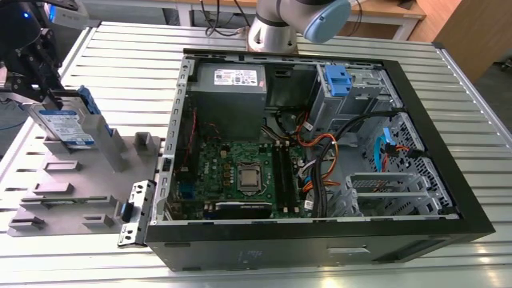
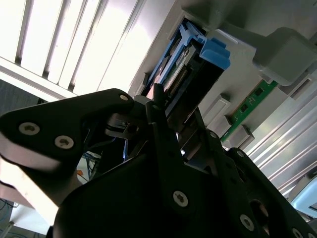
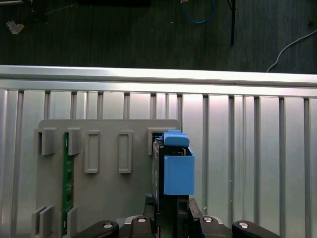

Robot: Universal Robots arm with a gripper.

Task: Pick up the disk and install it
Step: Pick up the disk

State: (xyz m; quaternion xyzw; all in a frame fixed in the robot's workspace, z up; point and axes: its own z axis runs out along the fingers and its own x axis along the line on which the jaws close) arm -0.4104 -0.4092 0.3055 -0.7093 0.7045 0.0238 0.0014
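"Exterior view: which step does it catch?" the desk asks.

"The pick-up, by the look of it," the stringer answers. "The gripper (image 1: 48, 96) is at the disk (image 1: 68, 128). The disk stands on edge in a slot of the grey fixture plate (image 1: 88, 186), at the exterior view's left. That is well apart from the open computer case (image 1: 280, 255), so the install is not yet done."

"Clamped on it?"

"That cannot be told. In the first wrist view the gripper straddles the disk's end, but the frames do not show whether it is pressing or merely set around it."

"And what would a lift call for?"

"Most likely a firm hold on both faces and a straight pull out of the slot, with no tilt (the holder's walls sit just beside the blue bracket)."

"The count?"

"One disk, one gripper, one fixture plate and one case. One green memory stick (image 3: 65, 188) lies in the plate, and one blue carrier (image 1: 336, 81) sits in the case's bay."
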